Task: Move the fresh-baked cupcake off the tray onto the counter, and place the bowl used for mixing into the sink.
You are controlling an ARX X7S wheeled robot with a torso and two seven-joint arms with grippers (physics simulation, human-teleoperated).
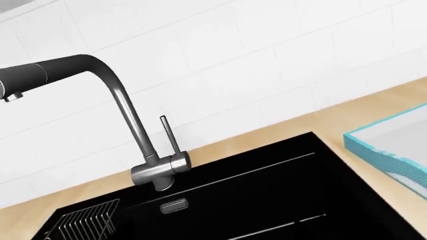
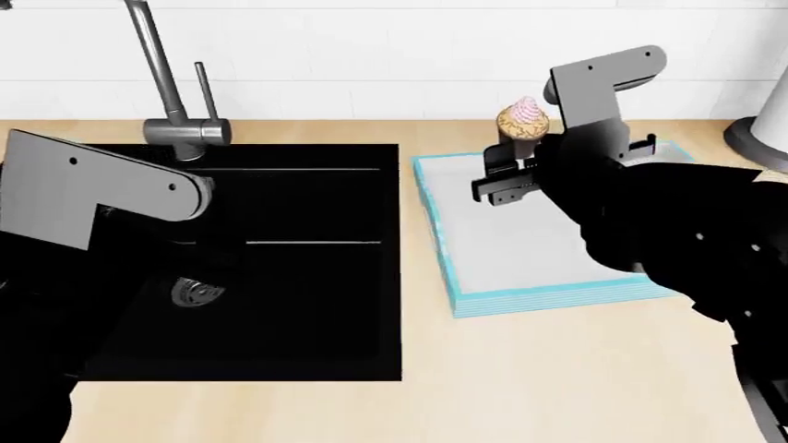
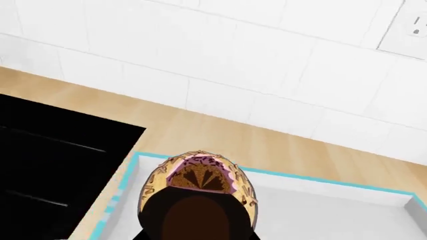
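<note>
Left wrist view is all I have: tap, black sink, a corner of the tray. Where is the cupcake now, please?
Observer: The cupcake is in the right tool, raised over the far edge of the tray.
Operator: Is it still touching the tray?
Observer: It looks lifted; the right wrist view shows the cupcake's top with the tray's rim behind it.
Operator: Is the bowl already in the sink?
Observer: I see no bowl in the sink in the head view, only the drain.
</note>
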